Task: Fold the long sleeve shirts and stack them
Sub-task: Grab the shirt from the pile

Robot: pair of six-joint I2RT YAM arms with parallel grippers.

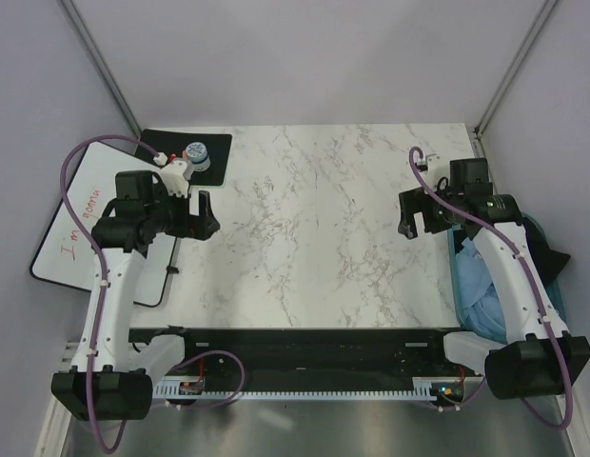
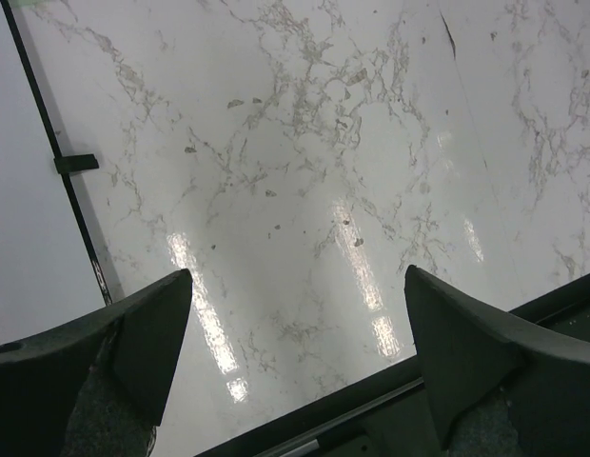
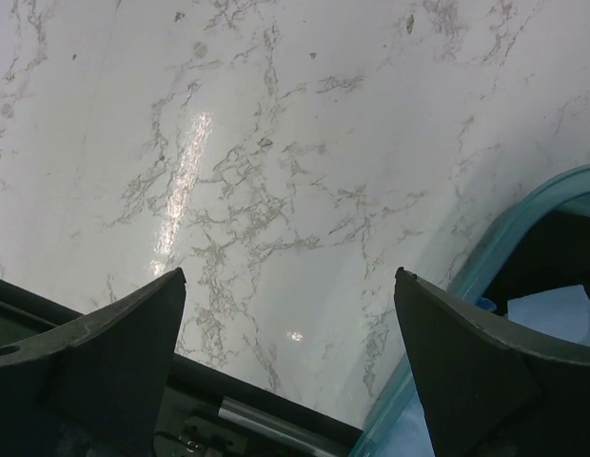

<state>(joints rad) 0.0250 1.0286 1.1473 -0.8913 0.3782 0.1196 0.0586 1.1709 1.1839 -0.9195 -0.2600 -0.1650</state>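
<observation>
Where the white marble bench [image 1: 314,238] meets its left edge, a whiteboard [image 1: 71,238] with red handwriting lies at an angle, partly under the left arm. Behind it, at the far left corner of the bench, a black mat [image 1: 217,143] carries a small round grey-blue object [image 1: 193,152]. The left end effector [image 1: 207,217] hovers over the left part of the bench, just in front of the mat, pointing toward the middle. In the left wrist view its two dark fingers [image 2: 133,347] are spread wide apart, with nothing between them but bare marble. The middle of the bench shows only grey-veined marble with bright streaks of glare. Over the right part of the bench, the right end effector [image 1: 406,214] faces the left one, well apart from it. Its fingers [image 3: 466,352] are likewise spread wide and hold nothing. At the bench's right edge sits a teal basket [image 3: 523,214]. The shirts [image 1: 476,286], light-blue cloth in a crumpled heap, lie inside this basket, partly hidden by the right arm. The right wrist view catches the basket's curved rim and a patch of the blue cloth near the right-hand finger.
</observation>
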